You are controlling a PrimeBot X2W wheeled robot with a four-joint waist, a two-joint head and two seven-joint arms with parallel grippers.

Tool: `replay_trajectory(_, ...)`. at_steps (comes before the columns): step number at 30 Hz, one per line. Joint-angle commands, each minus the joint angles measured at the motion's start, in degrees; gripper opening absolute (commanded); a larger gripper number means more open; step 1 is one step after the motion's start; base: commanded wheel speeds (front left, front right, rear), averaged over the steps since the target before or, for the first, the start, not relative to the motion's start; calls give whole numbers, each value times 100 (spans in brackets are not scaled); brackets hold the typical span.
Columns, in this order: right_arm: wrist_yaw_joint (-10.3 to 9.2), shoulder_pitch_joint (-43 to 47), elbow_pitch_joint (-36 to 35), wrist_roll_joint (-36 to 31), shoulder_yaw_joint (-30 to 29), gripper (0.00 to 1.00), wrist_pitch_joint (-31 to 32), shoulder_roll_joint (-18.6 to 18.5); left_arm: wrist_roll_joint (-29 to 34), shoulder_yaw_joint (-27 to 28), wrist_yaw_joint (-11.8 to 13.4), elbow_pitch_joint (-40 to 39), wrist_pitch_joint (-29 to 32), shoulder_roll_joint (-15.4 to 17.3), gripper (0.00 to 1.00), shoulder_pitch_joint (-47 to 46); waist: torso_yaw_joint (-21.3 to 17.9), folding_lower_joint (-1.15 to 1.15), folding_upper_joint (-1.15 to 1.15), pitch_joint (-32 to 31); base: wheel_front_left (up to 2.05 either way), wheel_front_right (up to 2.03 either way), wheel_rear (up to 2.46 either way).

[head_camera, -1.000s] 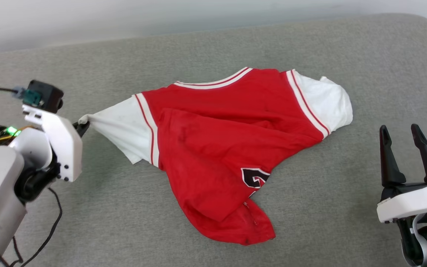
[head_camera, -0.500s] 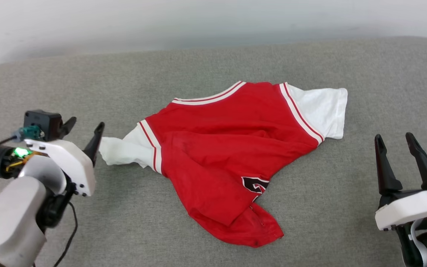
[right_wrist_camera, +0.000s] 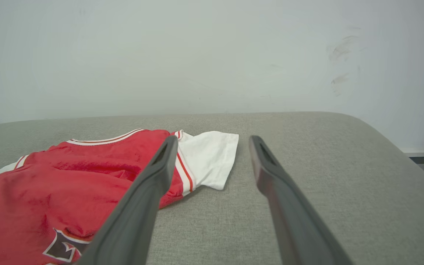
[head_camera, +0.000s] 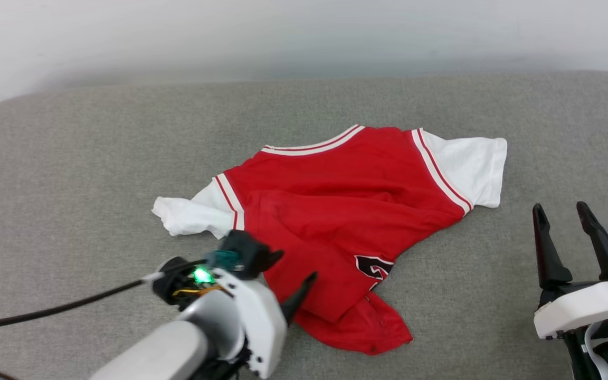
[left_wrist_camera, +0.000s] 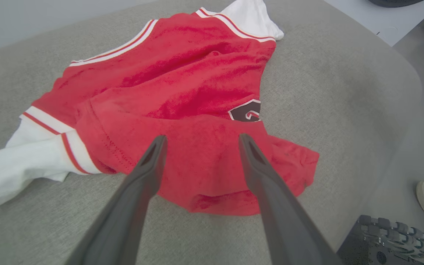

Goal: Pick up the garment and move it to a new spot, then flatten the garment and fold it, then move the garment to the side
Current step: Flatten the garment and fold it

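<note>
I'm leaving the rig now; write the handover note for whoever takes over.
Left gripper: jaws open, empty, poised over the shirt's near red hem.
Right gripper: jaws open, empty, off to the shirt's right.
Shirt: on the grey cushion, rumpled, lower part doubled over, left sleeve bunched, right sleeve flat.
Done: shirt laid down, not yet flat.
Left: flatten, fold, move aside.

Head camera looks down over the grey fabric cushion (head_camera: pixel 72 158); left wrist camera sits close above the red white-sleeved jersey shirt (left_wrist_camera: pixel 182 84); right wrist camera sees it low, farther off
</note>
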Motion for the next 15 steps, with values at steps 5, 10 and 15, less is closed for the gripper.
replay_trajectory(5,-2,-92,26,41,24,100,-33,-14,318,-427,-33,342,283,-607,100,-453,-177,1,0,292,0,0,0)
replay_trajectory(10,-2,-234,128,-6,124,100,-96,-8,775,-729,-27,1046,519,-1034,100,-1091,-468,1,0,575,0,0,0)
replay_trajectory(15,-2,-351,261,-17,153,100,-204,54,891,-855,-172,1772,757,-1331,100,-1614,-792,1,0,829,0,0,0)
